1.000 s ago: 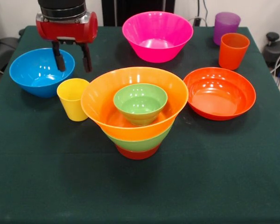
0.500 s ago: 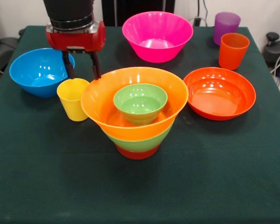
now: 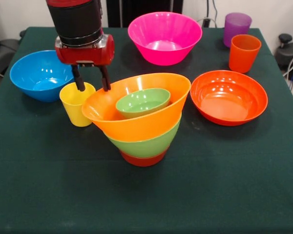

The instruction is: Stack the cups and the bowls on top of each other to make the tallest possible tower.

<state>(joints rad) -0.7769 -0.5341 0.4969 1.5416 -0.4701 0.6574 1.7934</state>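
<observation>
The tower stands mid-table: a small red-orange bowl (image 3: 142,158) at the base, a medium green bowl (image 3: 147,144), a large yellow-orange bowl (image 3: 136,123), and a small green bowl (image 3: 142,101) on top. The two upper bowls tilt, left rim down. My gripper (image 3: 94,87) is open, straddling the gap between the yellow cup (image 3: 75,106) and the large bowl. One finger (image 3: 79,80) is at the cup's mouth; the other touches the large bowl's left rim. The orange cup (image 3: 244,52) and purple cup (image 3: 236,27) stand at the far right.
A blue bowl (image 3: 36,73) sits at the left, just behind the yellow cup. A large pink bowl (image 3: 164,36) is at the back middle. A shallow orange bowl (image 3: 228,97) lies right of the tower. Dark green cloth (image 3: 146,204) covers the table.
The gripper came down and to the right, from over the blue bowl to the yellow cup and the tower's rim. The large yellow-orange bowl and small green bowl tipped, left side down.
</observation>
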